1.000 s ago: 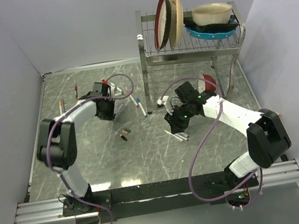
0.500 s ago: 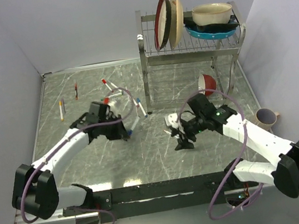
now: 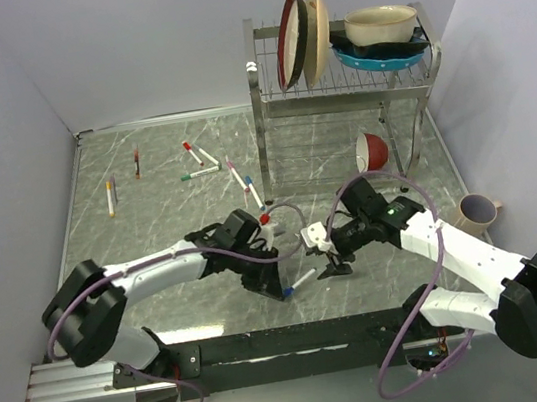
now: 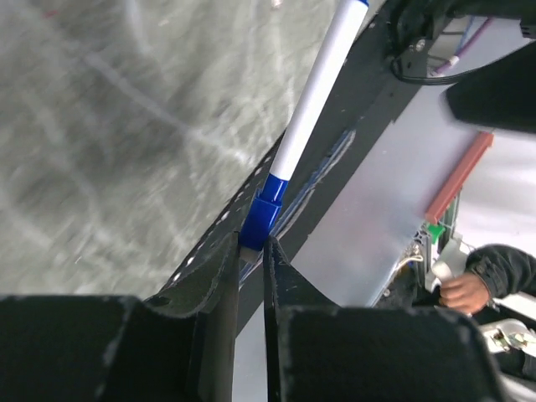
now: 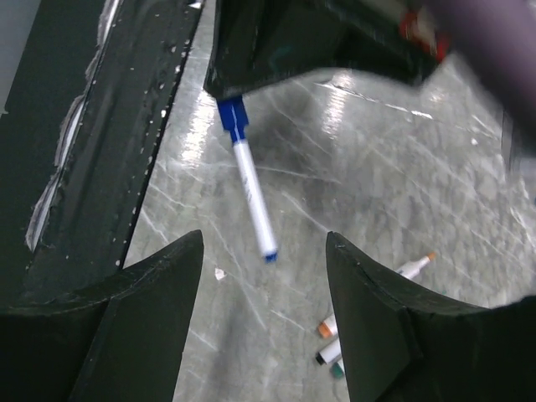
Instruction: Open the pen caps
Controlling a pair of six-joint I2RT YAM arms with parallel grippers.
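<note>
Three pale lilac walls close in a grey, white-veined worktop (image 3: 153, 238), with a black rail (image 3: 269, 342) along its near edge. A wire rack (image 3: 263, 131) fills the far right corner, carrying upright plates (image 3: 303, 39), a cream bowl (image 3: 380, 20) and a blue dish (image 3: 384, 57). A red bowl (image 3: 372, 150) lies tipped beside the rack's front leg, and a mug (image 3: 475, 213) sits at the right edge. Several capped pens (image 3: 201, 172) lie scattered from the far left corner out towards the middle. Just inside the near edge, about midway along it, the left jaws are clamped on the blue cap (image 4: 260, 219) of a white pen (image 4: 316, 88), whose barrel sticks out towards the right arm (image 3: 458, 253). The right jaws stand apart just beside the pen's free end, holding nothing. The left arm (image 3: 158, 270) stretches low across the near left of the worktop. Past the right fingers (image 5: 142, 327), orange, black and green pen ends (image 5: 327, 335) lie on the worktop
</note>
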